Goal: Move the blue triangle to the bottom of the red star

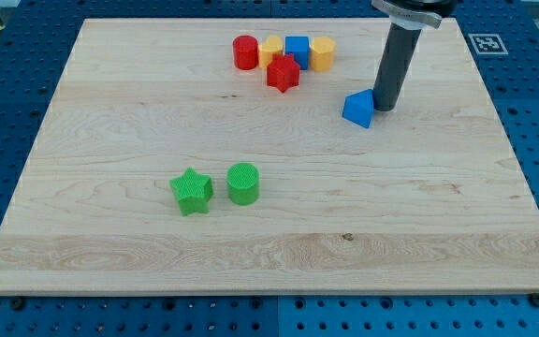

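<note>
Wooden board: blue triangle touching my tip, right of red star; no claw.

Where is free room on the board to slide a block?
Bare wood lies between the red star and the green star, also along the view's bottom. Crowded: the top cluster; my tip touches the blue triangle.

You see the blue triangle lying flat toward the view's upper right, one corner pointing down. The red star lies well apart to its upper left, among the top cluster.
</note>
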### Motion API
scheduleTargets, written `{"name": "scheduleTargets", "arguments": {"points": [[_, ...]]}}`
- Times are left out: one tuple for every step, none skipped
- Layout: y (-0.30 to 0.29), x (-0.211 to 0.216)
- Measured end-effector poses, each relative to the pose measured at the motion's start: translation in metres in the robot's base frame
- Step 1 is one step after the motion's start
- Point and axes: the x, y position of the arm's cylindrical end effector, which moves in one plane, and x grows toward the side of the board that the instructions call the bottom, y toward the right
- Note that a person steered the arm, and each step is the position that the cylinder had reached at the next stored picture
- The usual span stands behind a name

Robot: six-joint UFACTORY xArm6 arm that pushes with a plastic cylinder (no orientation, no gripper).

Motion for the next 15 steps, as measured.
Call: {"name": "scheduleTargets", "arguments": {"points": [[-0.007,0.0],[-0.008,0.009],[-0.008,0.025],[-0.008,0.035],[-0.008,0.037],[-0.008,0.027],[-0.008,0.006],[-0.008,-0.013],[-0.008,-0.019],[-0.006,-0.019],[0.005,-0.019],[0.02,-0.017],[0.021,-0.017],[0.013,-0.013],[-0.002,0.0]]}}
